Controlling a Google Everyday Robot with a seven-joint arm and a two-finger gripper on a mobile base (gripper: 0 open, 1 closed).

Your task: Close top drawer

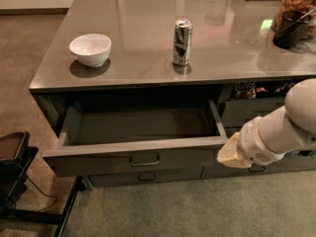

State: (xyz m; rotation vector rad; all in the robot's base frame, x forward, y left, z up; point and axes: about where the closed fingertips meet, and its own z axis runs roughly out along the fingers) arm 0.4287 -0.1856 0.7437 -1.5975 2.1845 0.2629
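Note:
The top drawer (98, 162) is pulled far out from under the grey counter. Its flat dark grey front carries a small bar pull (144, 160) at the centre, and its bare grey inside (143, 125) holds nothing. My gripper (230, 155), pale yellow at the end of the white arm (281, 132), is low at the right, right beside the right end of the drawer front. I cannot tell whether it touches the front.
On the counter (148, 14) stand a white bowl (90, 49), a drink can (182, 42) and a dark cup (290, 29) before a jar of snacks. Snack packets (252, 88) show in the right column. A lower drawer (145, 176) is shut. A black stand (12, 162) sits at the left.

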